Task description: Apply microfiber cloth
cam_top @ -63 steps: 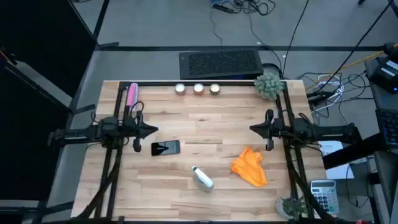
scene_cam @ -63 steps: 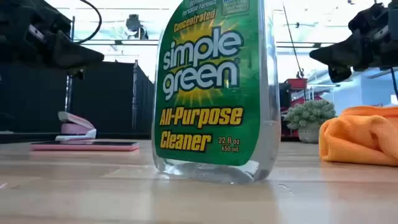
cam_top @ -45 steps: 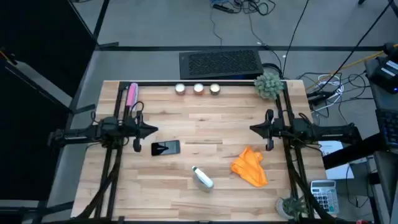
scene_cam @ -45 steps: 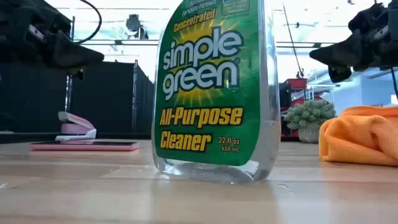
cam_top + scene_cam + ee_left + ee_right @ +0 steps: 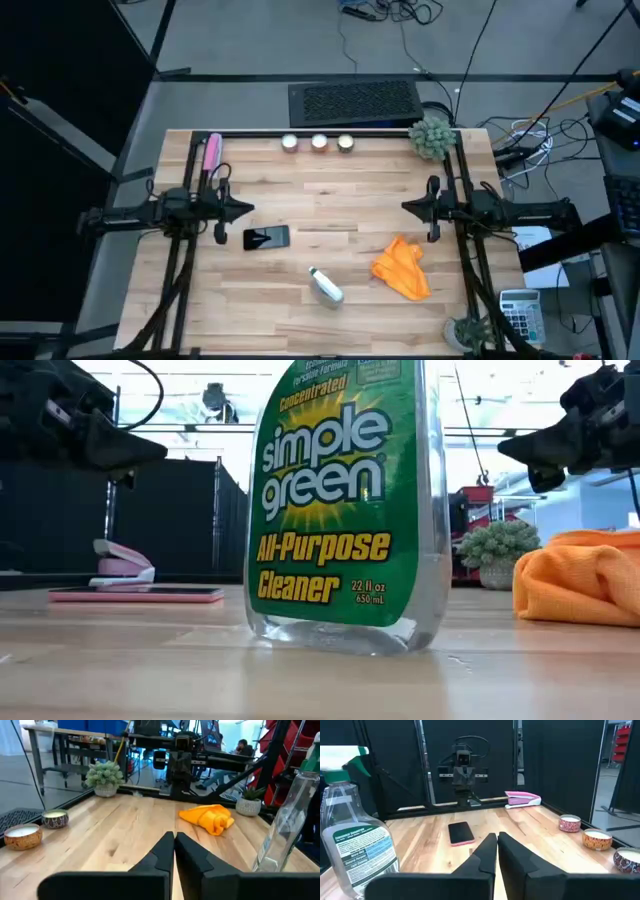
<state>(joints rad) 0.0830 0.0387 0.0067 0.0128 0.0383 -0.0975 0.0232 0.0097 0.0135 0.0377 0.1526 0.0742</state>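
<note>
Nothing has shifted since the earlier frames: both arms hang at the same height over the table (image 5: 330, 190) and every object lies where it did. Judging from that, the task has not really begun; the step in hand is the reach for the microfiber cloth (image 5: 402, 267), which sits crumpled and untouched on the wood near the table's front right, well apart from the black smartphone (image 5: 266, 238) on the left half, with the spray bottle (image 5: 326, 285) standing between them toward the front edge. The right gripper (image 5: 408, 207) hovers just behind the cloth, its fingers pressed together tip to tip in its own wrist view, and the cloth lies below and to the side of it, out of that camera's sight. The left gripper (image 5: 248, 208) waits above the table just behind the phone, its fingers likewise closed together. The next move probably falls to the right arm: it would need to spread its fingers, swing toward the front edge and descend onto a raised fold of the floppy fabric before carrying it across to the phone.
</note>
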